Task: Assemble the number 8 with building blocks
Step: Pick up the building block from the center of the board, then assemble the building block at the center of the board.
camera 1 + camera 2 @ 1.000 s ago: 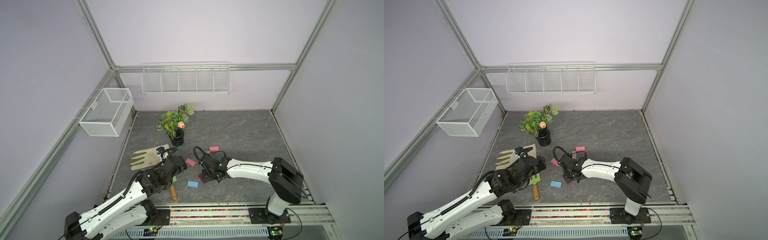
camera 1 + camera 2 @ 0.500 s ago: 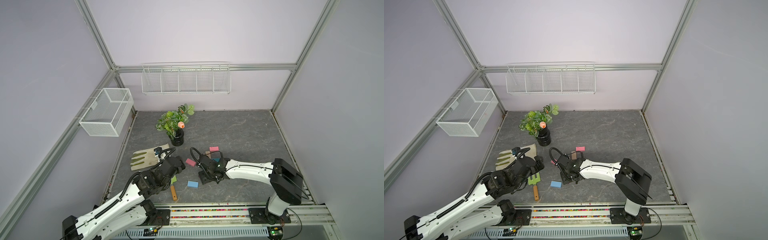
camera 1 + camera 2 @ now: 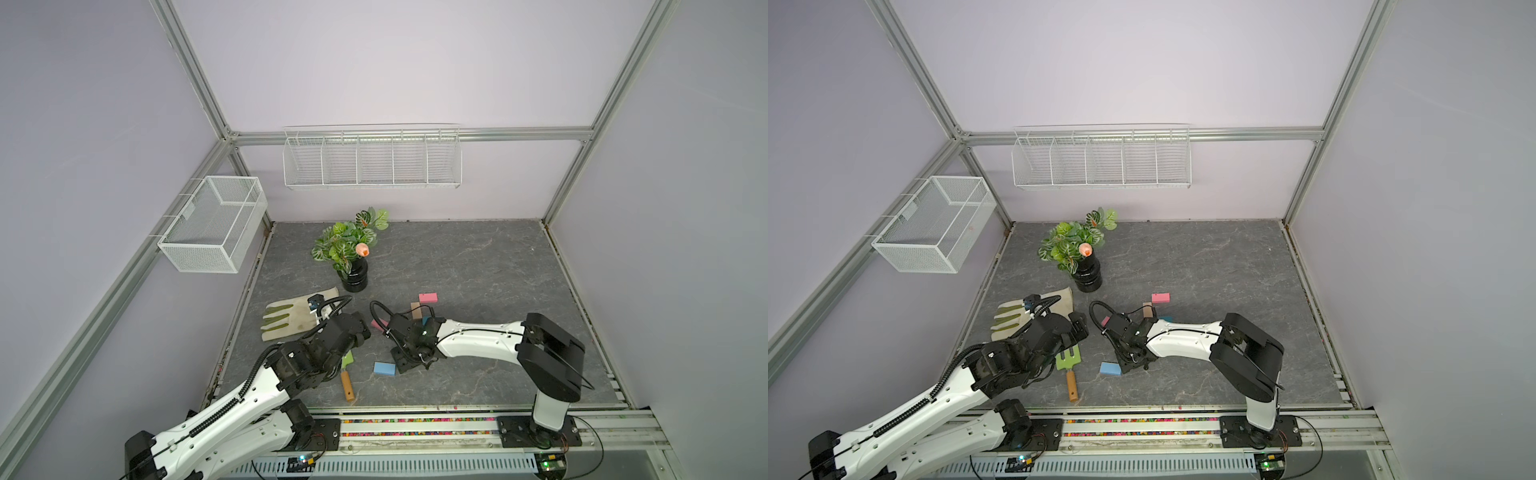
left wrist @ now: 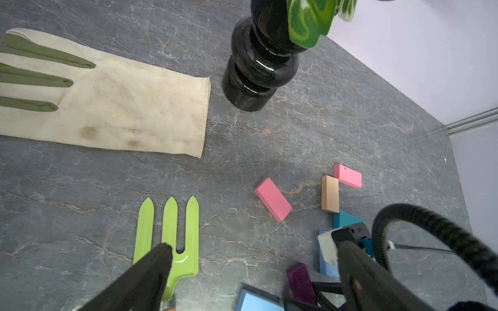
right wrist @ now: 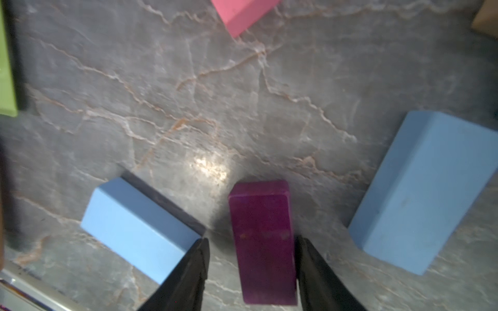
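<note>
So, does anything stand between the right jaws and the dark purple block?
Nothing visible does: the dark purple block lies between the open jaws of the right gripper. One light blue block sits very close beside one jaw.

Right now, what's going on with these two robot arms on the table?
The right claw is open, low over the grey stone-look table, straddling a small dark purple rectangular brick that lies between two light blue rectangular bricks. The left claw is open and empty above a bright green garden fork. Four bricks already lie joined as part of the 8, the rest lie loose; the 8 is not complete yet.
</note>
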### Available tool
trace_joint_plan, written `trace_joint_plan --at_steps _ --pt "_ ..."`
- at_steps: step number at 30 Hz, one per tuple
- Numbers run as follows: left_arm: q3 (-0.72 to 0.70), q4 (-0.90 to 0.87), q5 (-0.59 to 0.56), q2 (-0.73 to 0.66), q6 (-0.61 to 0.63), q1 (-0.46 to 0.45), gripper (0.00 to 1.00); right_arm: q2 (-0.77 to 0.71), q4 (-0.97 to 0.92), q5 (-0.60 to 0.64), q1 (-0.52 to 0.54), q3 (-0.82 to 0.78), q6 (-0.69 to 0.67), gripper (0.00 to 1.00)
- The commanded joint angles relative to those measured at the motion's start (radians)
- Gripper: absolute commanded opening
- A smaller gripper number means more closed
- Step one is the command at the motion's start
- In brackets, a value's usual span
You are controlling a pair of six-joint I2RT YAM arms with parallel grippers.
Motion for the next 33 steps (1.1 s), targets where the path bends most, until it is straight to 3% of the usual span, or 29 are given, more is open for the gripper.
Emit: trace_joint_plan --at_steps 1,5,6,10,13,15,19,24,33 --pt "0.001 -0.010 -0.023 -0.004 -0.011 -0.002 1.00 0.040 -0.035 0.005 0.006 0.026 -0.015 0.47" --pt "0.001 -0.013 -0.027 -0.009 -0.013 -0.002 1.00 0.043 -0.039 0.000 0.008 0.032 -0.012 0.08" --pt "0.000 -0.014 -0.029 -0.010 -0.013 -0.003 1.00 0.035 -0.041 0.006 0.008 0.033 -0.012 0.07" --pt "0.004 -0.020 -0.041 -0.020 -0.017 -0.001 1.00 -0.068 -0.075 0.052 0.007 0.042 -0.007 0.07" --pt "0.016 -0.024 -0.041 -0.012 -0.017 -0.002 1.00 -0.179 -0.179 0.169 -0.010 0.075 0.028 0.07" --pt "0.030 -0.018 -0.028 0.012 -0.005 0.000 1.00 -0.242 -0.254 0.205 -0.074 0.090 0.055 0.07" --pt "0.070 0.005 0.016 0.102 0.024 0.000 1.00 -0.322 -0.245 0.119 -0.269 0.041 0.016 0.07" --pt "0.104 0.031 0.063 0.203 0.029 -0.001 1.00 -0.290 -0.261 0.085 -0.436 0.039 -0.081 0.07" --pt "0.074 0.076 0.085 0.197 0.034 0.000 1.00 -0.124 -0.176 0.004 -0.584 0.016 -0.188 0.07"
